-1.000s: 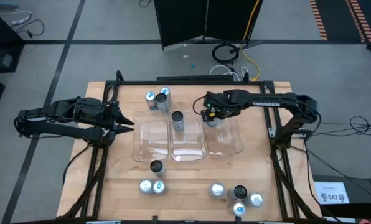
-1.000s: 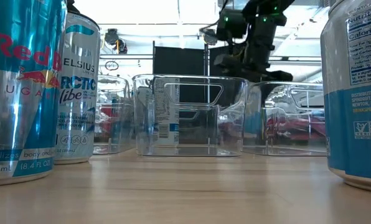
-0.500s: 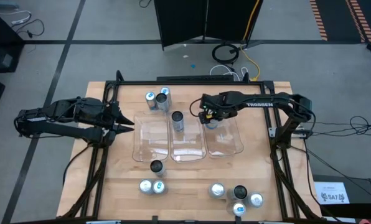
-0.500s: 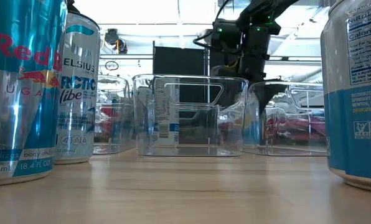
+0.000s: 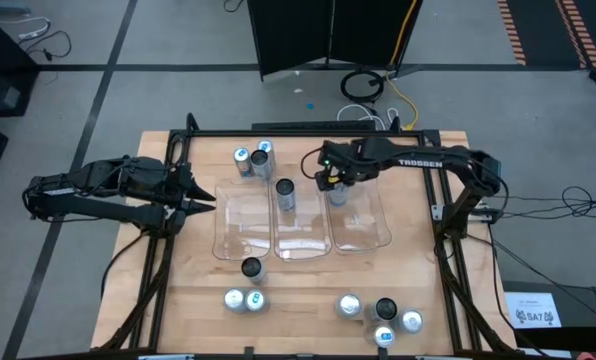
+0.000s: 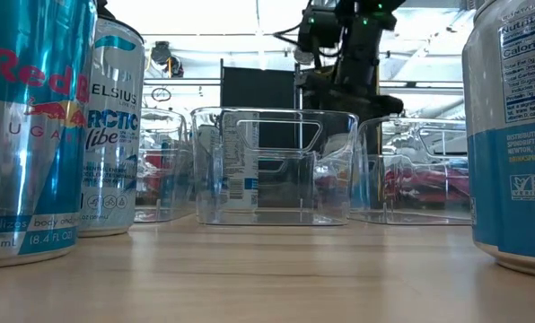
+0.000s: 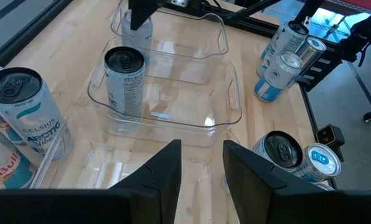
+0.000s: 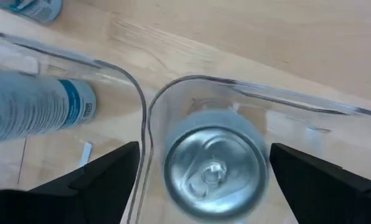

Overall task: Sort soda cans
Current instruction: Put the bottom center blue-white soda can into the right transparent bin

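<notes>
Wooden tabletop (image 5: 308,290) carried three clear trays side by side near its middle. Above the right tray (image 5: 363,232), at its far end, the right gripper (image 8: 201,180) hung with fingers spread wide on either side of a silver-topped can (image 8: 211,167) standing upright inside, gripping nothing. The release looked done; the best move was probably a straight lift, so neither finger would clip the can or the tray wall. A dark-topped can (image 5: 285,193) stood in the middle tray (image 5: 301,240). More cans (image 5: 381,318) waited along the near edge and by the far edge. The left gripper (image 7: 201,171) waited, parted and empty, over the left edge
</notes>
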`<state>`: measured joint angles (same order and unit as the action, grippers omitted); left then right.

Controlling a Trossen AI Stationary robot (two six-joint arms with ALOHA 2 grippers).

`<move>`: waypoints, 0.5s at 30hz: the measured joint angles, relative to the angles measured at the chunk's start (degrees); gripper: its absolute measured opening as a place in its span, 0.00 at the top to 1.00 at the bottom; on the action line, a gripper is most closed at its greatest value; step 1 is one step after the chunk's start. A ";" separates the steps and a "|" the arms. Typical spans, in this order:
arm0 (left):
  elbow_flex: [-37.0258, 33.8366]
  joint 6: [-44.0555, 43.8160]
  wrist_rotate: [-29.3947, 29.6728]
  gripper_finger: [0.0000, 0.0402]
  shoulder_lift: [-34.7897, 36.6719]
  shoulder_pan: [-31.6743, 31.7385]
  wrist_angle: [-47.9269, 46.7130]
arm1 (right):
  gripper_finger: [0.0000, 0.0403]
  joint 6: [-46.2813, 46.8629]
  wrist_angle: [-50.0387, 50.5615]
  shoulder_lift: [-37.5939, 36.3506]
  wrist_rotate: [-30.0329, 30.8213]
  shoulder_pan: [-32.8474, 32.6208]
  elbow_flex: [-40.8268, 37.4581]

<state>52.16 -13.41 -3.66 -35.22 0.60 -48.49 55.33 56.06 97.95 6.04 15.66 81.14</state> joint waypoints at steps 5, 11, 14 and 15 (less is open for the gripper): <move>0.00 0.01 0.01 0.68 -0.01 0.02 -0.02 | 0.13 0.31 14.03 0.00 -0.01 -0.57 6.52; 0.00 0.23 0.00 0.68 -0.02 0.01 -0.01 | 0.13 4.92 31.49 -0.54 0.36 -7.14 14.64; 0.00 0.24 0.01 0.68 -0.01 0.01 0.01 | 0.13 9.59 33.70 -2.33 2.26 -13.36 16.79; 0.00 0.24 0.01 0.68 -0.01 0.01 0.05 | 0.13 11.40 33.26 -3.21 2.79 -15.74 16.81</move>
<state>52.16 -13.17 -3.65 -35.23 0.62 -48.45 66.72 89.33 94.75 8.83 -0.08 97.95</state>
